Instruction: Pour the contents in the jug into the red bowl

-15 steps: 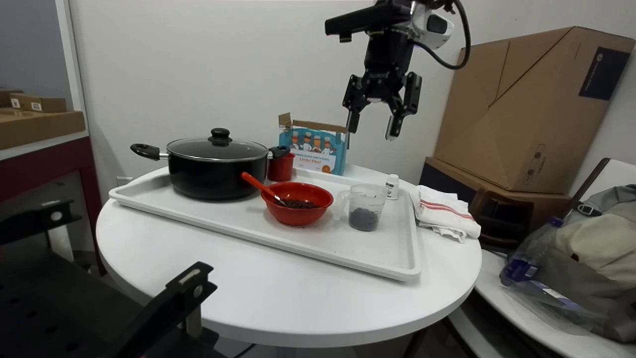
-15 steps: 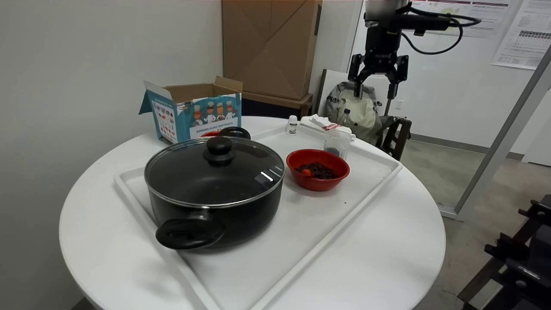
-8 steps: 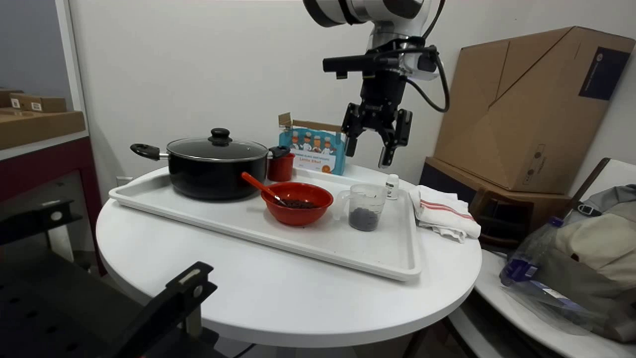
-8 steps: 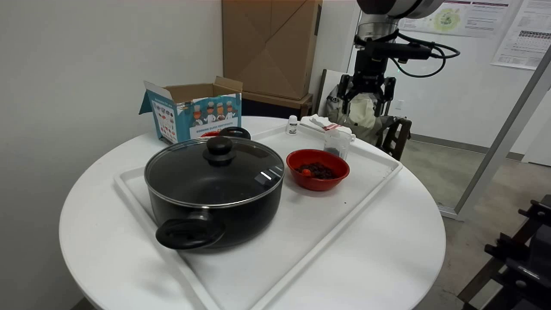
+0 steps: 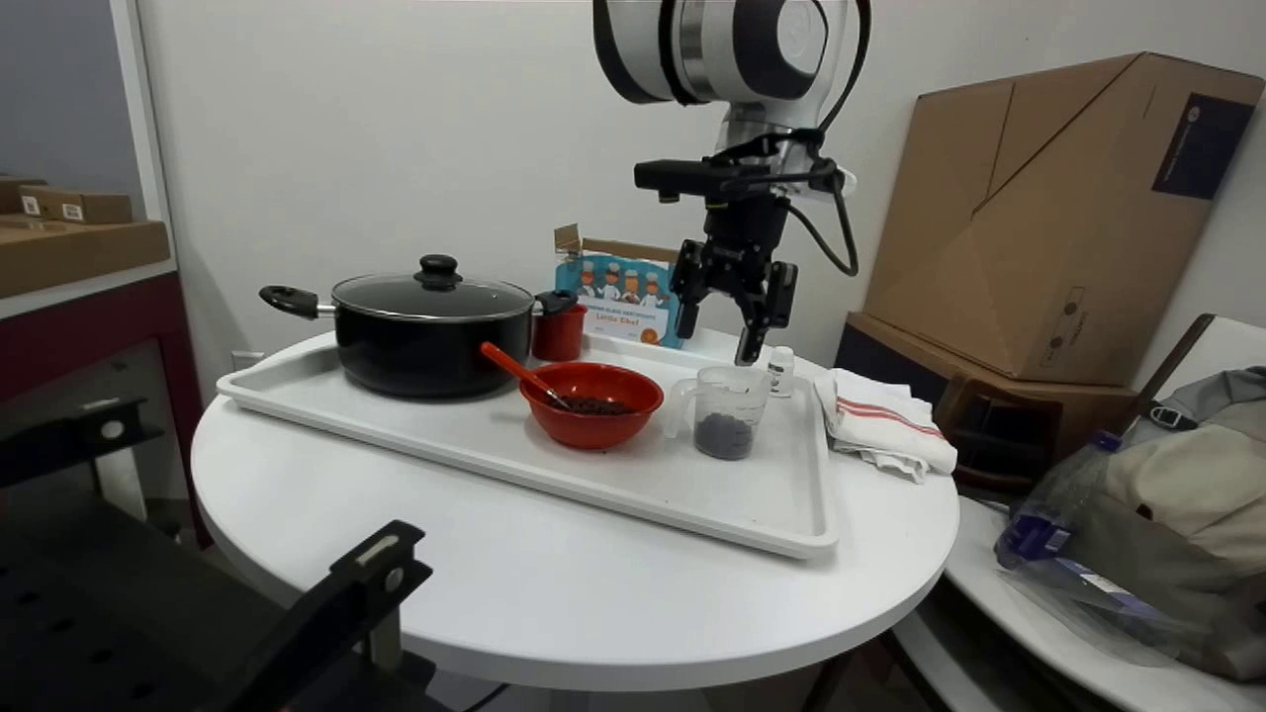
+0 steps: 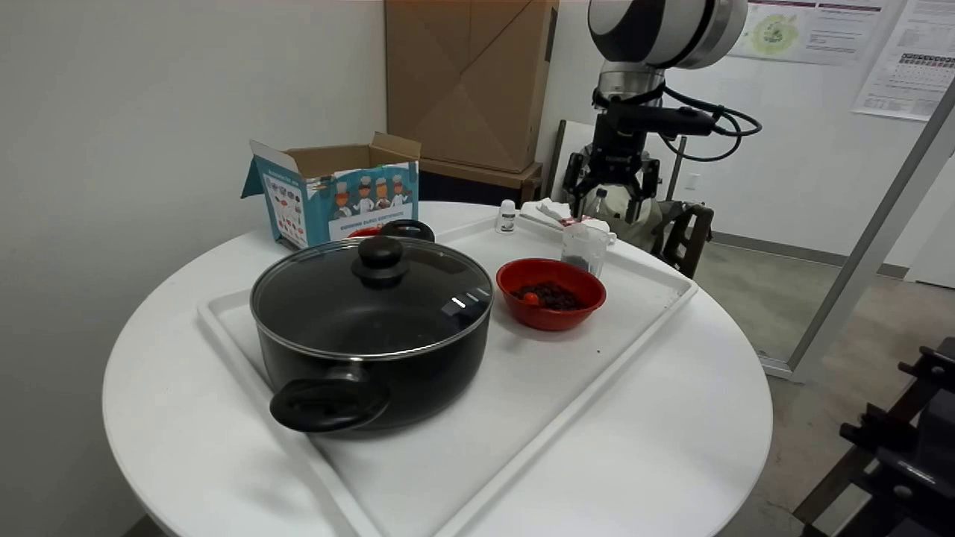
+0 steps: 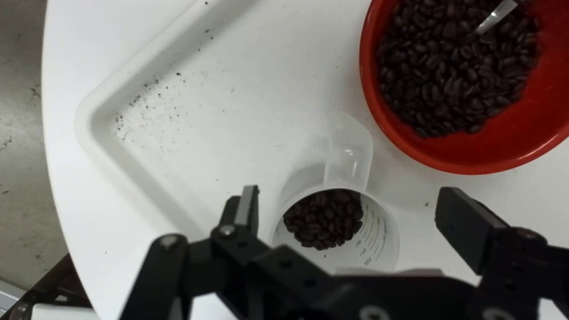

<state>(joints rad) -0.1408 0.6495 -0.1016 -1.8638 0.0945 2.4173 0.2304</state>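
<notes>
The jaws are held wide apart above the jug point(image 5: 730, 400), which is seen between them in the wrist view. It is set upright on the tray point(image 5: 633, 480), just beside the bowl point(image 5: 591, 432), with dark beans point(image 7: 326, 218) in its lower part. More beans point(image 7: 440, 71) are held in the bowl, a spoon point(image 5: 516, 368) is leaned against the rim, and the tray, shared with the lidded pot point(image 5: 432, 351), is carried by the desk point(image 5: 564, 583).
</notes>
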